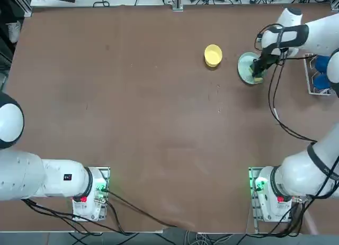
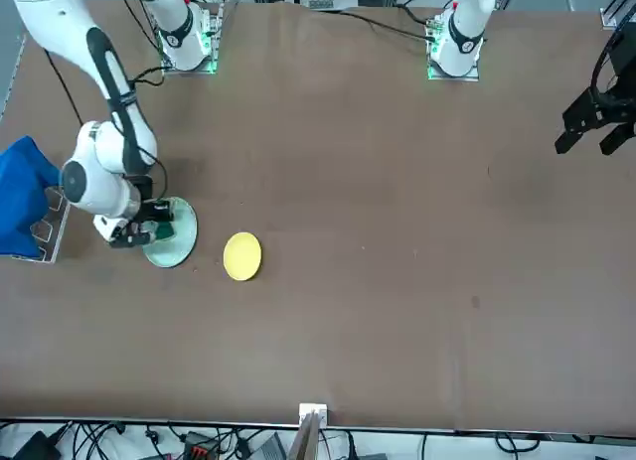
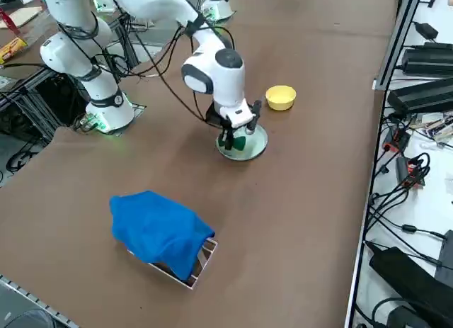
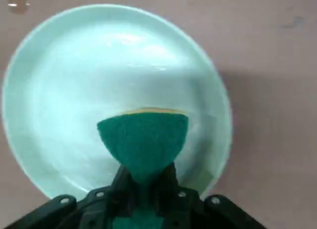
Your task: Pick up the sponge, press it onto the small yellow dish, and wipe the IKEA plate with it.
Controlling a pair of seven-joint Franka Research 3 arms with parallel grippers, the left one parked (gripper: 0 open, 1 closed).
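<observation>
1. Top view: right tool (image 1: 258, 70) down over the plate (image 1: 244, 66), toward the rim on the side away from the dish (image 1: 213, 55). Sponge (image 1: 258, 76) mostly hidden under the tool, only a green-yellow sliver showing. Dish just beside the plate, apart from it, on the side toward the desk (image 1: 159, 123) centre. Next stroke likely across the plate toward that side.

2. Front view: tool (image 2: 139, 231) over the plate's (image 2: 171, 236) outer half; dish (image 2: 242, 255) beside it, not touching. Sponge a dark patch at the tool tips (image 2: 159, 230), hard to make out.

3. Right side view: tool (image 3: 230, 138) pointing straight down, sponge (image 3: 236, 142) green beneath it, apparently on the plate (image 3: 249, 149) though contact hard to confirm from here. Dish (image 3: 281, 96) beyond, well clear. Blue cloth (image 3: 159, 231) on a rack nearer the camera, out of the way.

4. Right wrist view: tool (image 4: 143, 189) pinched tight on the sponge (image 4: 142, 140), foam squeezed into a fan with the green face showing and a thin yellow edge at its far end. Long axis running out from the tool toward the plate's (image 4: 54, 80) middle; most of the bare plate ahead of the sponge.
</observation>
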